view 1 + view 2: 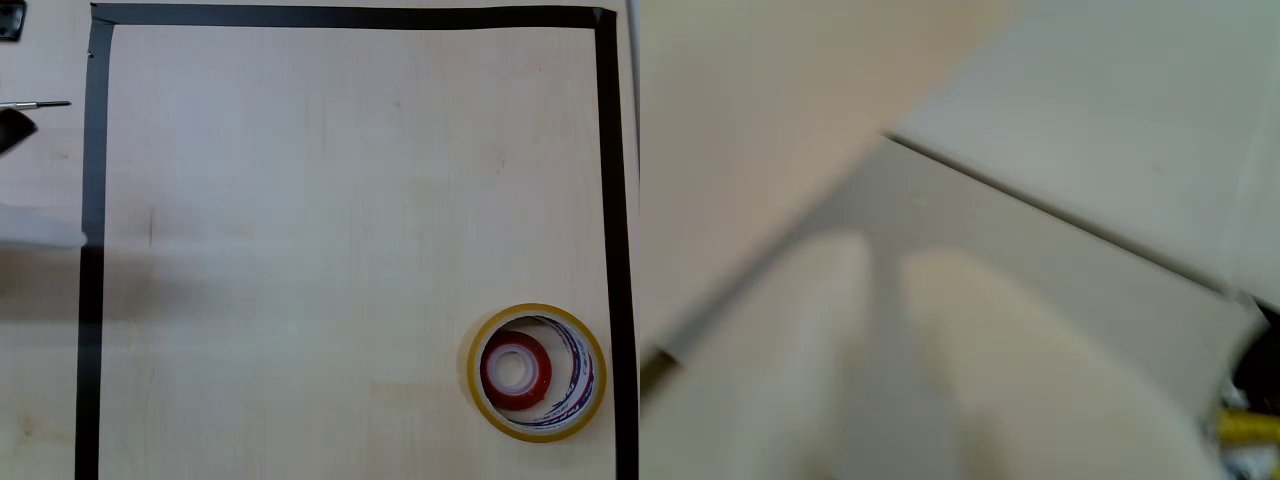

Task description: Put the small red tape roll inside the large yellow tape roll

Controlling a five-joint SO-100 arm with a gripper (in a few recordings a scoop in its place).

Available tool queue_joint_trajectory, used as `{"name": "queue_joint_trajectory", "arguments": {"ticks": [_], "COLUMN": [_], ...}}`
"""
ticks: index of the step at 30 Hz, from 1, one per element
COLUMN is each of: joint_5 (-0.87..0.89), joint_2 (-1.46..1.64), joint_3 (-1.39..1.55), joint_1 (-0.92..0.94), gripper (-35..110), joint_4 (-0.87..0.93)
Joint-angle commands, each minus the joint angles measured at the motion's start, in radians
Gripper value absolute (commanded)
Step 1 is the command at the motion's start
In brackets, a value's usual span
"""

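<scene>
Lying flat near the lower right corner of the black tape border (92,250): large yellow tape roll (478,396), its hole partly taken up by the small red tape roll (516,369). Leaving open wooden table (330,200) stretching away above and left of the yellow roll.

My gripper (885,370) shows as two blurred pale fingers (820,340) with a narrow gap, low in the wrist view, beneath a dark seam (1040,205).
</scene>
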Motion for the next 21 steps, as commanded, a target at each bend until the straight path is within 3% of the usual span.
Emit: {"name": "queue_joint_trajectory", "arguments": {"ticks": [1, 8, 21], "joint_5": [-0.020, -0.028, -0.040], "joint_2": [0.179, 0.359, 0.359], "joint_3": [0.166, 0.505, 0.683], "joint_1": [0.003, -0.032, -0.041], "gripper": [0, 0, 0], "joint_4": [-0.078, -0.130, -0.190]}}
